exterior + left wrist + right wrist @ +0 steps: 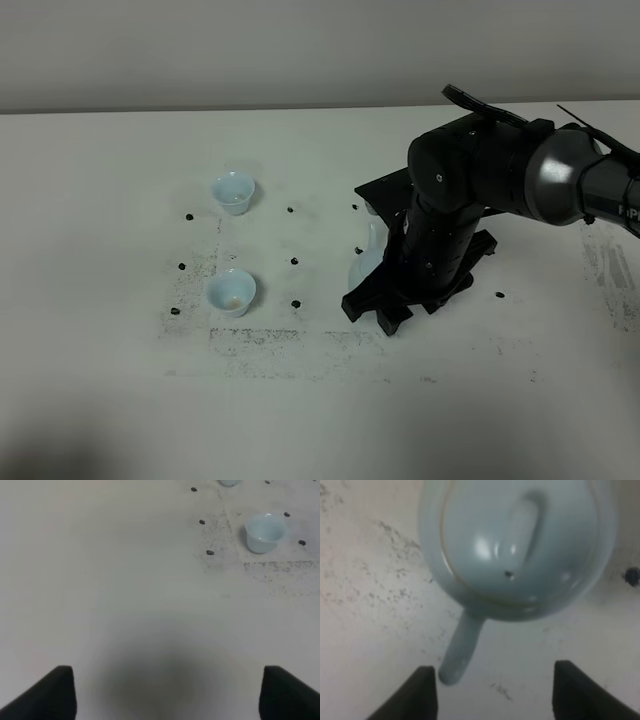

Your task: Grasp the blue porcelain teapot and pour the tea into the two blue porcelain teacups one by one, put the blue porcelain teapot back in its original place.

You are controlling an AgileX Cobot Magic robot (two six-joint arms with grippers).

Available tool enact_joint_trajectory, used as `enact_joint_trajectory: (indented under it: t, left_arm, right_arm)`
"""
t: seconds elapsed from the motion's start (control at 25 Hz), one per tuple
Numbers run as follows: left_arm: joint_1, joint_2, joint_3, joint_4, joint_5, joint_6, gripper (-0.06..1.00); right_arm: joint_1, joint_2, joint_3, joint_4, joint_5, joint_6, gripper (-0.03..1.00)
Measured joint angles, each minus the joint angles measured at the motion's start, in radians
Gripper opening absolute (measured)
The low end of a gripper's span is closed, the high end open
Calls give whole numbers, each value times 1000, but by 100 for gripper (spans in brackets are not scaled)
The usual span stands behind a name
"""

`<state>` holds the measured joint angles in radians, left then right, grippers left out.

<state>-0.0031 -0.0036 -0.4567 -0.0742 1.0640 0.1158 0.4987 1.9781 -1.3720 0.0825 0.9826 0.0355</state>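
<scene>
The blue porcelain teapot point(515, 545) fills the right wrist view from above, with its lid and knob showing and its handle point(460, 652) pointing toward the fingertips. My right gripper point(495, 695) is open, close over the teapot and holding nothing. In the high view the right arm point(470, 190) covers the teapot, and only a pale blue part point(365, 262) shows. The two blue porcelain teacups stand upright to its left, one farther back point(233, 192) and one nearer point(231, 292). My left gripper point(172, 695) is open and empty over bare table, with one teacup point(264, 531) ahead of it.
Small black dot markers point(295, 261) lie around the cups and teapot on the white table point(120, 400). Dark scuff marks point(280, 340) outline a worn square. The table's back edge meets a wall point(300, 50).
</scene>
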Motion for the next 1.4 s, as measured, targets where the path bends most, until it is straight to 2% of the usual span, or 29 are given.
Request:
enact_joint_trajectory:
  t: [1.4]
  left_arm:
    - [0, 0, 0, 0, 0, 0, 75]
  right_arm:
    - [0, 47, -12, -14, -67, 23, 53]
